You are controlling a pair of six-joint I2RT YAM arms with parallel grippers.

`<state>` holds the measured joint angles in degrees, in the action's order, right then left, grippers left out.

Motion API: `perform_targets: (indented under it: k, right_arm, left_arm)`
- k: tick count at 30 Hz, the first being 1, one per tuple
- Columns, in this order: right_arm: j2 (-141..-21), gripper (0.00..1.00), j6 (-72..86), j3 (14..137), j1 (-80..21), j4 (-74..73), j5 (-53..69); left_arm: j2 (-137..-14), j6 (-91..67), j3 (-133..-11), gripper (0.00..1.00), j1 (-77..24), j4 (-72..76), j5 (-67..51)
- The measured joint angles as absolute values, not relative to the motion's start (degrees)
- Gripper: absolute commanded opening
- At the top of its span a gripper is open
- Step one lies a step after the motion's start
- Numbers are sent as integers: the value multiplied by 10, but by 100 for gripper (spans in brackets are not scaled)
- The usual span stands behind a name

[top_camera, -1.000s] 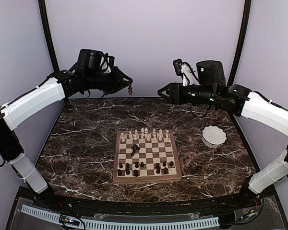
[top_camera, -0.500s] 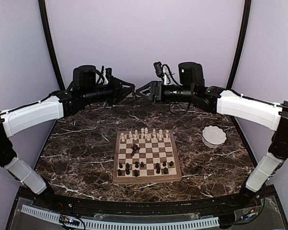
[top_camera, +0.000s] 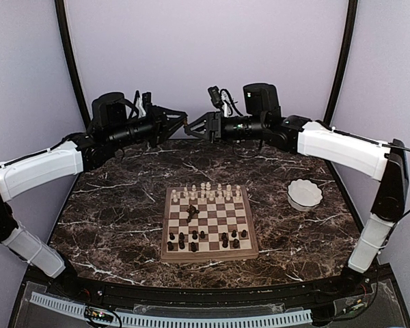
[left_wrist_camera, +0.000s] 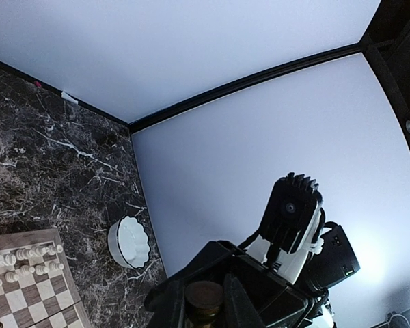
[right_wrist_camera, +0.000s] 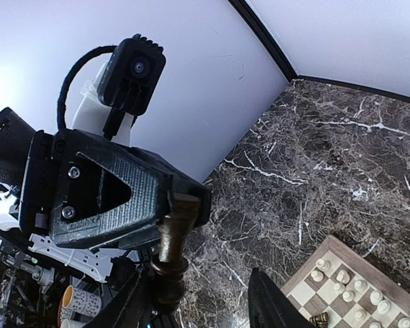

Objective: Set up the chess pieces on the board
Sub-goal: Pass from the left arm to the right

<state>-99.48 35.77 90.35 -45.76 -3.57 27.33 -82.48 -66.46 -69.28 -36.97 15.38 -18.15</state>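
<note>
On the dark marble table [top_camera: 109, 205] lies the square wooden checkered board [top_camera: 208, 255], with cream chess pieces [top_camera: 203, 186] on its far rows and dark ones [top_camera: 181, 240] on the near rows. High above the far table edge, the left gripper [top_camera: 182, 127] pinches one dark brown turned chess piece [right_wrist_camera: 172, 236]. We see the right gripper [right_wrist_camera: 201, 301] spread around it, perhaps touching it.

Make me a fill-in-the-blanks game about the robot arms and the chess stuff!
1. The left pincer is shut on one chess piece, which is dark ____ in colour.
2. The right pincer is close to that piece, with its jaws standing ____.
3. The white bowl sits to the ____ of the board.
Missing words: brown, open, right.
</note>
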Motion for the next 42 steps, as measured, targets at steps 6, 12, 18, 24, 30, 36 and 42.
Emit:
perform_targets:
  k: [6, 12, 18, 24, 30, 36, 42]
  right_arm:
    - [-1005, 34, 357, 913, -458, -34, 294]
    - [-1016, 14, 350, 926, -458, -36, 311]
    - [-1016, 7, 335, 928, -456, -48, 316]
    - [-1016, 7, 288, 934, -455, -106, 313]
    - [-1009, 7, 198, 935, -453, -244, 300]
    - [-996, 7, 154, 907, -453, -343, 324]
    - [-994, 6, 141, 907, -453, -417, 363]
  left_arm:
    - [-826, -665, -693, 4, -367, 154, -187]
    - [-833, -665, -694, 6, -362, 154, -194]
    - [-840, -664, -695, 25, -355, 153, -204]
    - [-842, -609, -724, 35, -338, 88, -232]
    - [-798, -373, -762, 35, -332, -58, -233]
    - [-683, -47, -757, 33, -413, -220, -175]
    - [-685, 179, -760, 32, -517, -323, -81]
